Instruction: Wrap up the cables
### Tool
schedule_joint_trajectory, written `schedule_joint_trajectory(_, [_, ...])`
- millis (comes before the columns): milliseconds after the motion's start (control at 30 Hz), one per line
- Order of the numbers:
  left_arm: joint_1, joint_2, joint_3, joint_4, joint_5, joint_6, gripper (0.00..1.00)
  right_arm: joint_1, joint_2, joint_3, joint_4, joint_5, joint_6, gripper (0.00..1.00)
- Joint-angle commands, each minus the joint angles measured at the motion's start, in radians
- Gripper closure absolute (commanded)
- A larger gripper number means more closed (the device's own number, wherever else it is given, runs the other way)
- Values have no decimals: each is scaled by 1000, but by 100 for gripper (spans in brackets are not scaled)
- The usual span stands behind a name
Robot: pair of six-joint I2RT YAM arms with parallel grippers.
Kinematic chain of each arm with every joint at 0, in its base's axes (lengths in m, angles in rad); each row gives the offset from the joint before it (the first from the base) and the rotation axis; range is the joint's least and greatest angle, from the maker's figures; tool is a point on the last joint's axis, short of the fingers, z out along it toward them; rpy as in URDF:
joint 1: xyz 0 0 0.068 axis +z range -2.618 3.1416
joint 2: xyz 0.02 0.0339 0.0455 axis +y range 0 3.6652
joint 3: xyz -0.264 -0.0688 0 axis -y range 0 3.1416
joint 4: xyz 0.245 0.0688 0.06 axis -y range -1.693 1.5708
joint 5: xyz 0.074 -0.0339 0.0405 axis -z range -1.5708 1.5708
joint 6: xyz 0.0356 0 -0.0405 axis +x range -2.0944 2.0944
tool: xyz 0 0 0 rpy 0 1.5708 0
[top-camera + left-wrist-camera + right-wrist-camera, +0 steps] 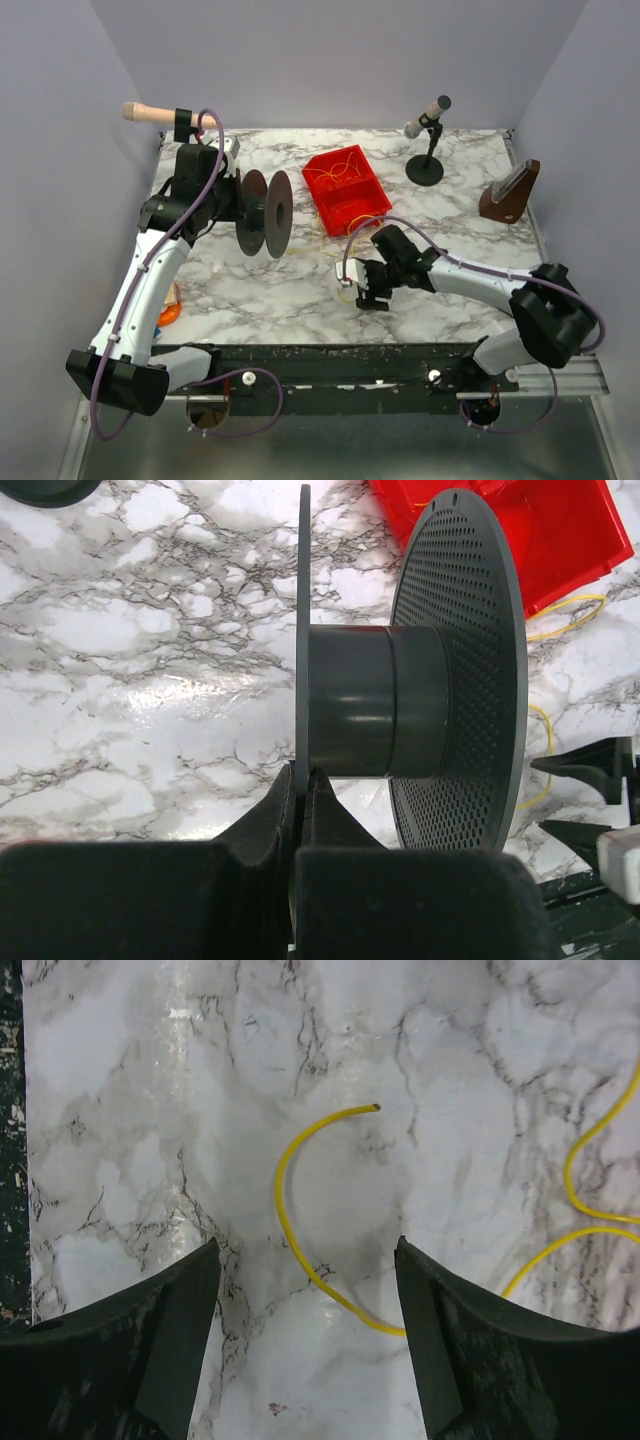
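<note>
A thin yellow cable (285,1222) lies on the marble table, curling to a free end (375,1108). My right gripper (308,1250) is open just above it, one finger on each side of the curve; in the top view it (368,290) sits at the table's centre front. More cable (352,222) trails toward a red bin (365,205) holding tangled yellow cables. My left gripper (300,780) is shut on the thin flange of a dark grey spool (370,700), holding it with its axis level (265,212). The spool's core is bare.
A microphone on a round stand (428,140) stands at the back right. A brown wedge-shaped block (510,192) sits at the far right. A wooden handle (150,113) sticks out at the back left. An orange object (170,310) lies by the left arm.
</note>
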Motion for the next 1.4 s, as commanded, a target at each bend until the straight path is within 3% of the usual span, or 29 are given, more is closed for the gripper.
schedule_joint_trajectory(0, [15,-17,41,59,31,-32,100,23,74,55,-87,28,-87,22])
schedule_joint_trajectory(67, [18,-14,47,57,37,-32,100,31,97,62,-89,45,-89,31])
schedule_joint_trajectory(200, [21,-9,66,53,48,-35,100,39,120,99,-101,60,-83,67])
schedule_joint_trajectory(333, [21,-5,101,45,67,-35,100,74,54,136,-115,-47,-71,99])
schedule_joint_trajectory(533, [22,32,194,53,149,-92,100,131,-73,248,4,-344,46,99])
schedule_joint_trajectory(733, [21,67,208,111,266,-162,100,215,-27,397,227,-567,178,99])
schedule_joint_trajectory(833, [18,66,196,123,268,-163,100,252,-23,386,597,-592,416,100])
schedule_joint_trajectory(933, [13,64,176,129,278,-163,100,255,-1,374,992,-505,702,99])
schedule_joint_trajectory(1000, [10,61,162,134,287,-163,100,255,28,404,1100,-407,796,99])
schedule_joint_trajectory(1167, [4,57,148,140,312,-150,100,255,134,545,1192,-197,929,99])
schedule_joint_trajectory(1367, [1,32,138,129,341,-123,100,253,183,639,1086,138,850,99])
